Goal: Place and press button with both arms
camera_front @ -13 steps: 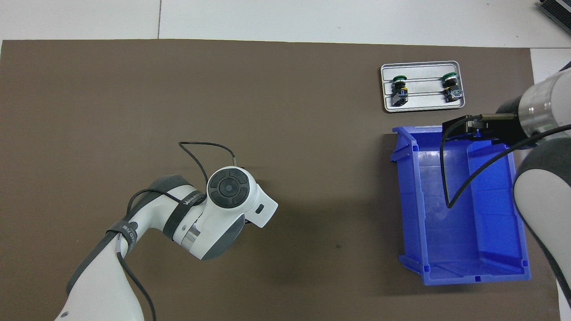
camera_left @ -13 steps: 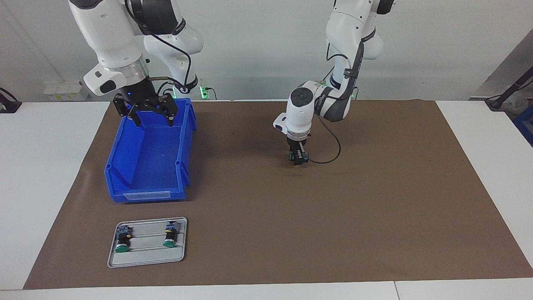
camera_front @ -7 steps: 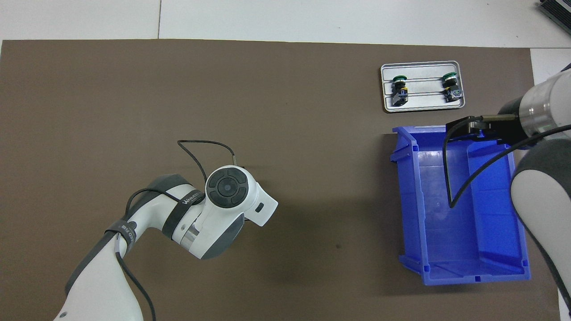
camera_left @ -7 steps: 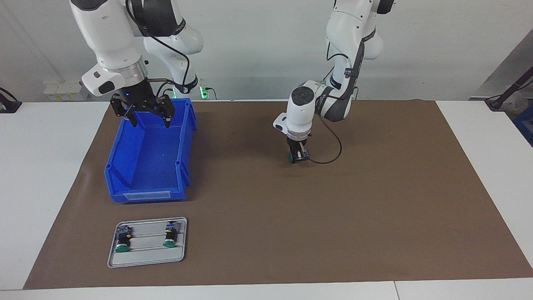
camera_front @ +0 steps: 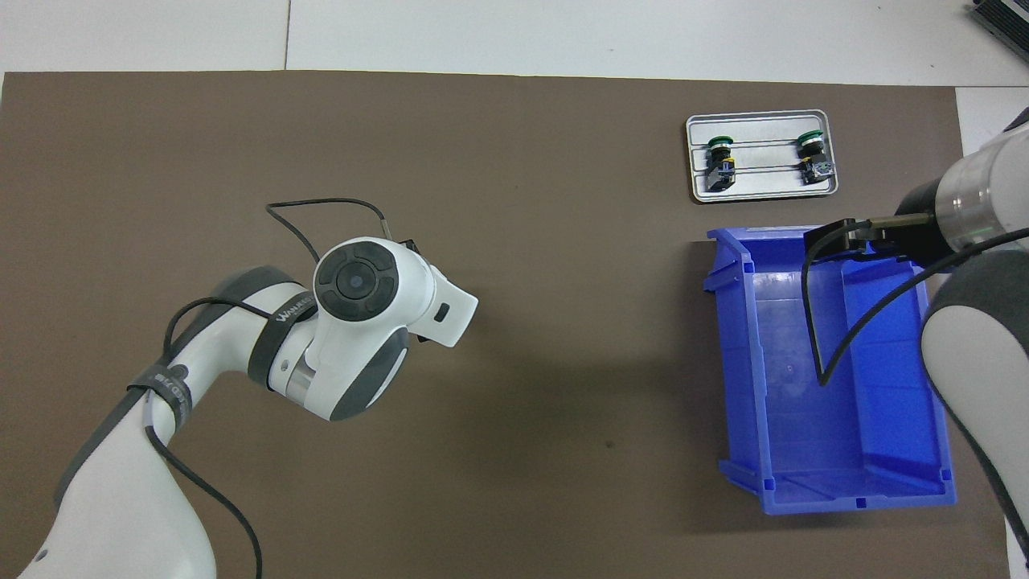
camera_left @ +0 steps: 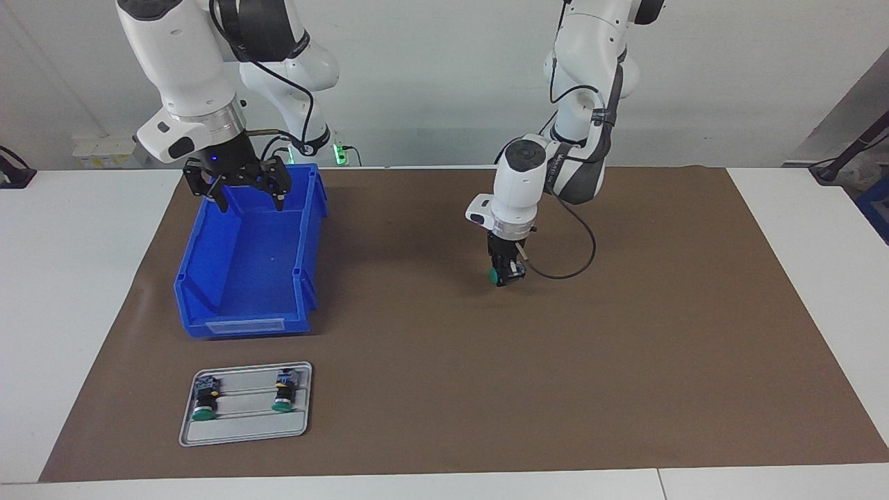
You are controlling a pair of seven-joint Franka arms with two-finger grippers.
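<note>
A button [camera_left: 494, 276] with a green cap and a black body hangs sideways just above the middle of the brown mat, and my left gripper [camera_left: 503, 272] is shut on it, pointing straight down. In the overhead view the left arm's white wrist [camera_front: 362, 281] hides both that gripper and the button. My right gripper [camera_left: 251, 205] stands open, with nothing between its fingers, over the end of the blue bin [camera_left: 208, 278] nearest the tray.
A grey tray [camera_left: 244, 434] farther from the robots than the bin carries two more green-capped buttons [camera_left: 203, 403] [camera_left: 283, 396], also seen on the tray [camera_front: 762, 186] from overhead. The bin [camera_front: 884, 482] holds nothing. A black cable loops from the left wrist.
The left gripper closed on the button, then carried it a little away from the robots. The right gripper stayed still over the bin.
</note>
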